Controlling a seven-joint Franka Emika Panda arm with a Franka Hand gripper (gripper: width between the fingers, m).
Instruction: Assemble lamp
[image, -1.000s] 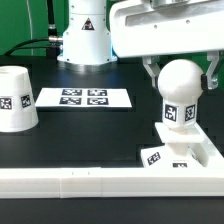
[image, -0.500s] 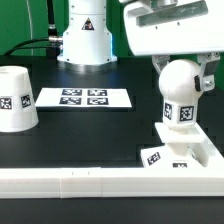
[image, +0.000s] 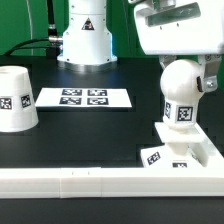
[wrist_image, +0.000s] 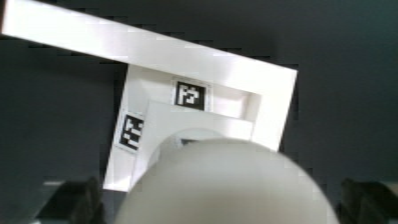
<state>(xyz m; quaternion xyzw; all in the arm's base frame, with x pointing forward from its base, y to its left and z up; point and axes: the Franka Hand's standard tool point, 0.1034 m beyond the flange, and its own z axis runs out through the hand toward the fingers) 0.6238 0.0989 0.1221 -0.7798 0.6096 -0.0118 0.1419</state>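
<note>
The gripper (image: 185, 78) was opening around the bulb (image: 181, 95), one finger to each side of its round head. The bulb stood upright on the base (image: 205, 152) at the exterior view's right. Compared with a second earlier, the arm's body had swung toward that view's right, while the bulb kept its place. The shade (image: 15, 98) sat unmoved at the far left, the marker board (image: 84, 97) between, and the rail (image: 100, 181) lay along the table's (image: 90, 135) front.
</note>
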